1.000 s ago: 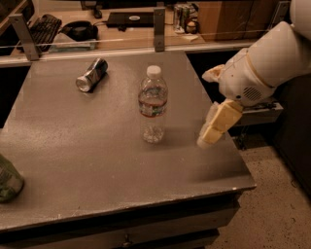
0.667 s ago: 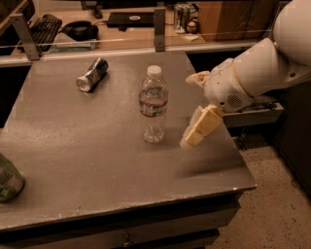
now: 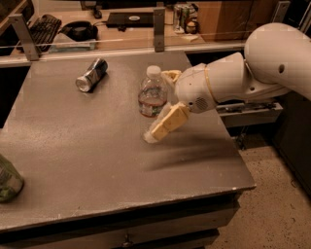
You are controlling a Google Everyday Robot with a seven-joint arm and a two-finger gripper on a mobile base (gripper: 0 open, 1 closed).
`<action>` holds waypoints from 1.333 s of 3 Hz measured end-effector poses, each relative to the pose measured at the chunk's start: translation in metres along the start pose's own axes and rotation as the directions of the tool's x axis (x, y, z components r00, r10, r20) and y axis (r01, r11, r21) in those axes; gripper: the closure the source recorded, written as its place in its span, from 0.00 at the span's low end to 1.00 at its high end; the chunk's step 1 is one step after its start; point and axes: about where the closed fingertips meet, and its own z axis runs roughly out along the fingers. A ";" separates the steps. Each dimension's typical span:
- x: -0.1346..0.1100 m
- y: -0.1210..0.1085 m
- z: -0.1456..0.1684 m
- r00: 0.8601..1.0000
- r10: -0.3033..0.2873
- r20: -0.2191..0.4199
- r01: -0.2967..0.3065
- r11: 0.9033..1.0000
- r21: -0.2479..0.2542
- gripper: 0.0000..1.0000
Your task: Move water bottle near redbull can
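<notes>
The water bottle (image 3: 152, 92), clear with a white cap and a red-and-white label band, stands upright near the middle of the grey table (image 3: 97, 160). The redbull can (image 3: 92, 75) lies on its side at the back left, well apart from the bottle. My gripper (image 3: 158, 107) is open at the bottle, coming in from the right. One tan finger (image 3: 165, 124) crosses in front of the bottle's lower part and hides its base. The other finger (image 3: 170, 75) is behind, by the bottle's shoulder.
A greenish rounded object (image 3: 7, 181) sits at the table's front left edge. Behind the table is a rail with posts (image 3: 159, 28) and a desk with a keyboard (image 3: 43, 25) and cans (image 3: 182, 14). The table's right edge drops to the floor.
My arm has swung left and the gripper has reached the bottle, one finger on each side of it. The bottle and the can have not moved.
</notes>
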 end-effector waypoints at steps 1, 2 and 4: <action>-0.007 -0.002 0.010 0.999 0.033 0.041 -0.033 0.999 0.003 0.18; -0.012 -0.017 -0.007 0.997 0.048 0.067 -0.052 0.997 0.060 0.41; -0.030 -0.039 -0.043 0.996 0.043 0.075 -0.054 0.987 0.150 0.88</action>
